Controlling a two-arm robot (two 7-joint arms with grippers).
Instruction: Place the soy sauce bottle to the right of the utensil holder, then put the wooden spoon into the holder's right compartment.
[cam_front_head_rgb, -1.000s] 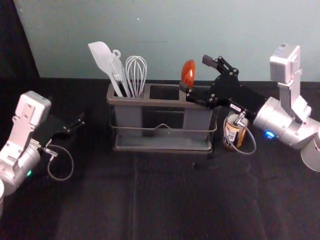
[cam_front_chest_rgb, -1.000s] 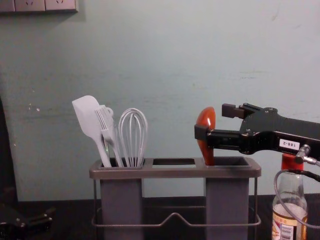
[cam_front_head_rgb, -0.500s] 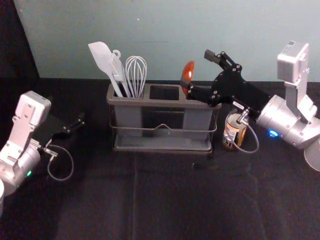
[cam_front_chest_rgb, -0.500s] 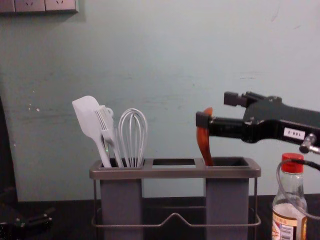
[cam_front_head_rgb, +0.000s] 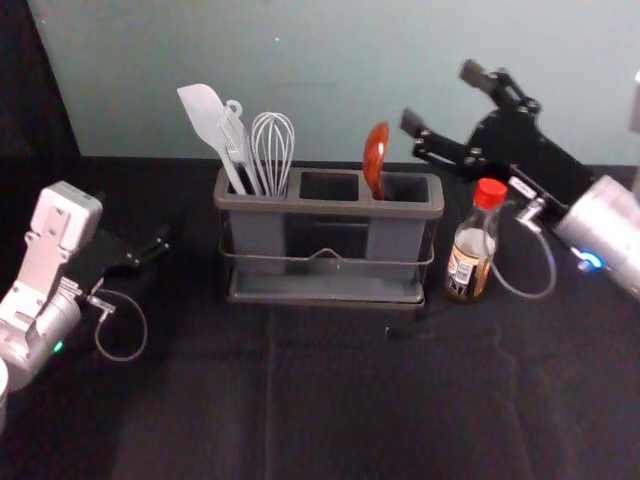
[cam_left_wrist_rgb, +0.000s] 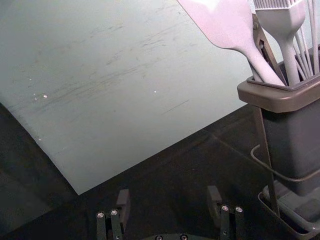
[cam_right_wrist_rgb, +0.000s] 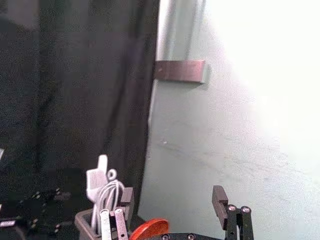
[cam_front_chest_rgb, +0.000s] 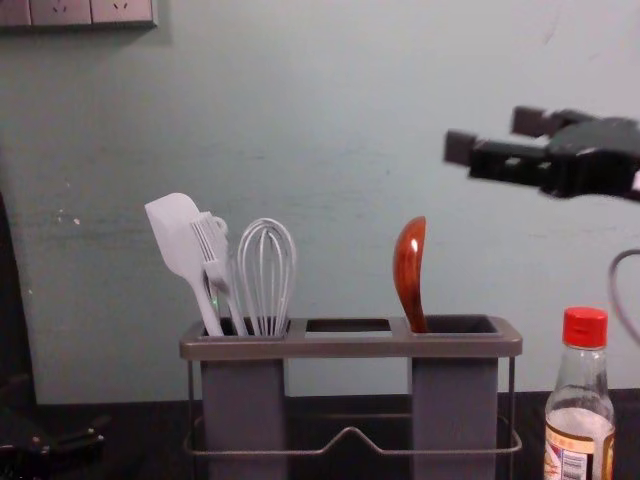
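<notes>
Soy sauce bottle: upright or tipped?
Upright: the soy sauce bottle stands right of the utensil holder, its red cap on top.

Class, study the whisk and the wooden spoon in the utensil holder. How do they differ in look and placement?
The whisk has an open head of pale loops; the wooden spoon has a solid, glossy reddish-brown one. The whisk shares the holder's left compartment with a spatula, while the spoon stands alone in the right. Both stand head up.

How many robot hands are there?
2: the left gripper, open, left of the utensil holder; the right gripper, open, raised higher than the soy sauce bottle.
</notes>
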